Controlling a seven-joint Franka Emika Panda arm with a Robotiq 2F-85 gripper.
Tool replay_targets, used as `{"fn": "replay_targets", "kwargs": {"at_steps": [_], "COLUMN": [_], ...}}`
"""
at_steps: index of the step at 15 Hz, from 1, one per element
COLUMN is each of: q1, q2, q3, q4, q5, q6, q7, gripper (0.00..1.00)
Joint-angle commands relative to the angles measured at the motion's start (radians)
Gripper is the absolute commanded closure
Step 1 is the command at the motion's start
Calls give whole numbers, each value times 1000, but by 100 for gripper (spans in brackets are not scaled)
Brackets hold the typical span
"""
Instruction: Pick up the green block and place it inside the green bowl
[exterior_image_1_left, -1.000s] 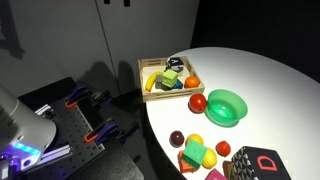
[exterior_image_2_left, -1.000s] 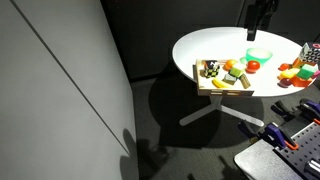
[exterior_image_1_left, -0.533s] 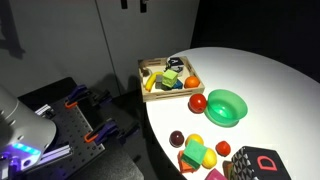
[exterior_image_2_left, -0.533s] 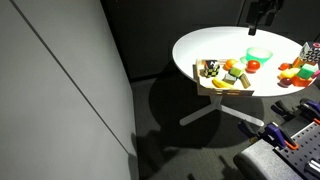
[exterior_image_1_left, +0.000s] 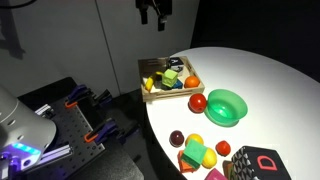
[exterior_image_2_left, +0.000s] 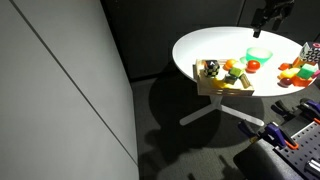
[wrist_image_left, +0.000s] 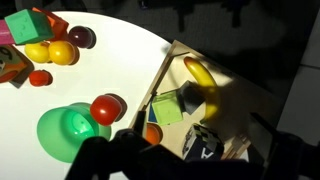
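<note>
The green block (exterior_image_1_left: 172, 77) lies in a wooden tray (exterior_image_1_left: 150, 70) near the table's edge, among toy fruit and other blocks. In the wrist view the block (wrist_image_left: 167, 108) sits beside a banana (wrist_image_left: 200, 78) and a black-and-white checkered piece (wrist_image_left: 203, 143). The green bowl (exterior_image_1_left: 226, 106) stands empty on the white table next to the tray, and shows in another exterior view (exterior_image_2_left: 259, 55) and the wrist view (wrist_image_left: 68, 130). My gripper (exterior_image_1_left: 153, 16) hangs open and empty high above the tray, also seen in an exterior view (exterior_image_2_left: 268, 16). Its fingers are dark shapes along the bottom of the wrist view (wrist_image_left: 190, 172).
A red tomato (exterior_image_1_left: 198, 101) lies between tray and bowl. An orange (exterior_image_1_left: 192, 82) sits in the tray corner. A cluster of toy fruits and blocks (exterior_image_1_left: 197, 150) and a black box with a red letter (exterior_image_1_left: 256, 163) lie at the near table edge.
My gripper has come further into an exterior view from the top, moving down and toward the tray. Nothing on the table has moved.
</note>
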Motion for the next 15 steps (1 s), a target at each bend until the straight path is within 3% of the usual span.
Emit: {"fn": "replay_targets", "kwargs": {"at_steps": [1, 7, 15], "q1": [-34, -84, -109], "q2": [29, 92, 164], "q3": [-28, -91, -164], "q4": [-19, -55, -81], "q5": [-50, -79, 71], "q6": [54, 140, 284], "q7": [58, 58, -40], "gripper": [0, 0, 0]}}
